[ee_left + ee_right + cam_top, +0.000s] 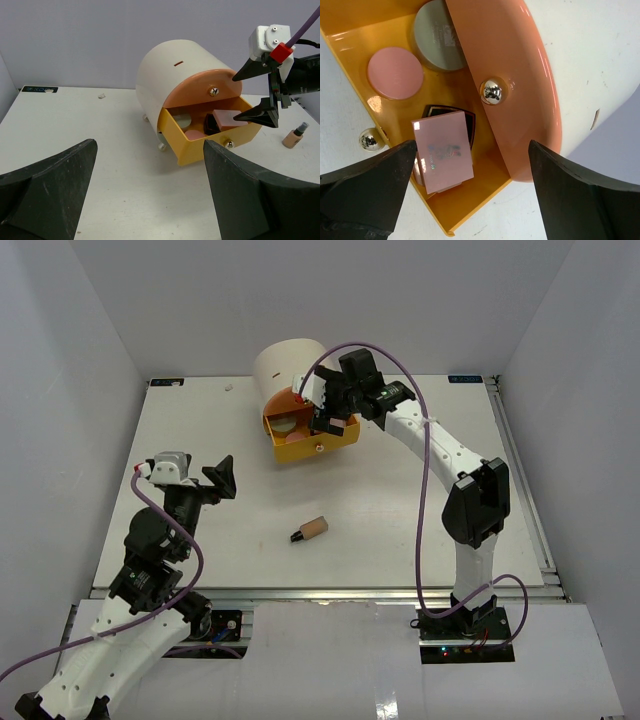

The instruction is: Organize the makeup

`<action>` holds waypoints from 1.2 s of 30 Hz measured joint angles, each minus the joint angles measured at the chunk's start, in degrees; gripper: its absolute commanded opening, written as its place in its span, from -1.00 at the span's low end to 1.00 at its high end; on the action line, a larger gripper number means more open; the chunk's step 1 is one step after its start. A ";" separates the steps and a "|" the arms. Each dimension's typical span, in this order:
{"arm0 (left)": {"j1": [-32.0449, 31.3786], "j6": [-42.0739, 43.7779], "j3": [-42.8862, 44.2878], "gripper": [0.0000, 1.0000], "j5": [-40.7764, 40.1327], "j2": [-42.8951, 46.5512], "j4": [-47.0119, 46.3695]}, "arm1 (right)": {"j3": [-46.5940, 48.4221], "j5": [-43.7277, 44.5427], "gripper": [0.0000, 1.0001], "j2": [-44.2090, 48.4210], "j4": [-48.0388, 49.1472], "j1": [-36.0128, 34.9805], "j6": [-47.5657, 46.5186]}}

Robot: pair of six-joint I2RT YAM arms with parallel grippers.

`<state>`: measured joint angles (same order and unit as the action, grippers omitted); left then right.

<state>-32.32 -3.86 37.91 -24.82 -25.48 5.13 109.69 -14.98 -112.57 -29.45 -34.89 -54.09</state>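
Note:
A yellow drawer [345,435] stands pulled out of the cream cylinder [288,362]. Inside it lie a pink rectangular compact [443,151] resting on a black compact [470,119], a pink round compact [395,73] and a grey round one [437,37]. My right gripper [328,412] hangs open just above the drawer, the rectangular compact lying free below its jaws [472,150]. A tan black-capped bottle [311,530] lies on its side mid-table. Far to the left my left gripper [222,480] is open and empty, facing the drawer [150,145].
Above the yellow drawer is a shut orange drawer front [505,85] with a chrome knob [493,91]. The cylinder stands on small feet [161,146] near the table's back edge. White walls close in the table at the left, right and back.

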 measured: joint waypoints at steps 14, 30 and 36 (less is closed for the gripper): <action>0.00 -0.19 0.04 0.96 5.68 -7.71 1.04 | -18.39 -26.22 -0.05 15.89 -6.00 1.08 -10.41; 1.08 -0.61 0.07 0.96 8.59 -10.49 2.38 | -24.54 -22.81 -0.77 4.53 -13.00 0.91 -35.76; 1.14 -0.61 0.07 0.96 8.61 -10.49 2.38 | -25.16 -15.05 -0.64 2.05 -0.49 -0.52 -25.70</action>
<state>-31.18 -4.47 37.98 -16.21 -35.97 7.51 84.53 -30.03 -110.53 -29.94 -35.41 -79.78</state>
